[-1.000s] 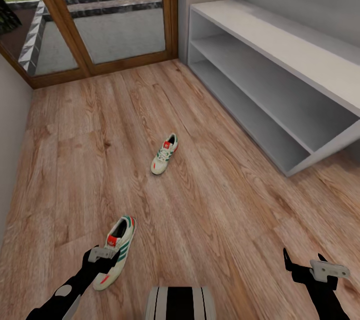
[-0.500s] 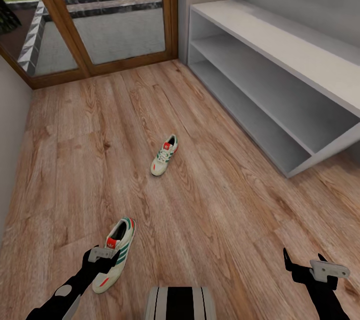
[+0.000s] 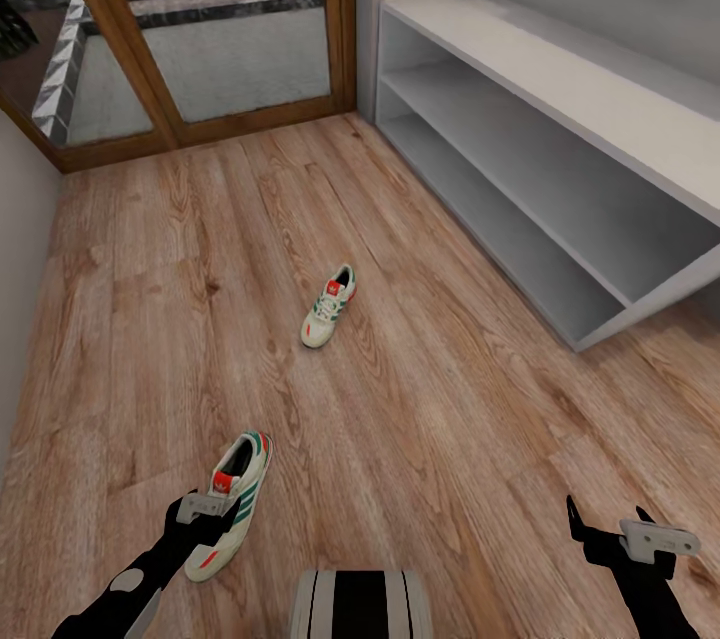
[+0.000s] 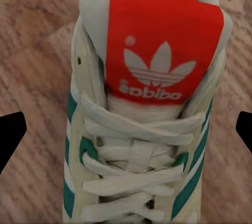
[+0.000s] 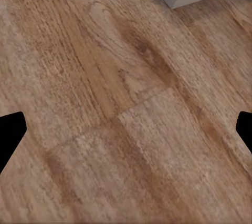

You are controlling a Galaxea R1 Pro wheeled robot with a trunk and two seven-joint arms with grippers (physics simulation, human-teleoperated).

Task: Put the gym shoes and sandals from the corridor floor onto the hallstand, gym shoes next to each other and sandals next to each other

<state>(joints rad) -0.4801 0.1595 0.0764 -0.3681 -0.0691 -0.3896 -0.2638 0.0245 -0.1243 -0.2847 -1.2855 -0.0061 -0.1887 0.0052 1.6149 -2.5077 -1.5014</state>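
While the head camera had tipped slightly and nothing else moved, the left pincer (image 3: 205, 511) hung spread open over the near gym shoe (image 3: 232, 502) at seven o'clock on the corridor floor (image 3: 450, 419), grasp still pending.

head high, wrists near floor (image 3: 420, 399)

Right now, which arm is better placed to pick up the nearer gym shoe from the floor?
The left. The left gripper sits directly over the nearer gym shoe, open, its fingertips on either side of the laces in the left wrist view. The right gripper has only bare floor beneath it.
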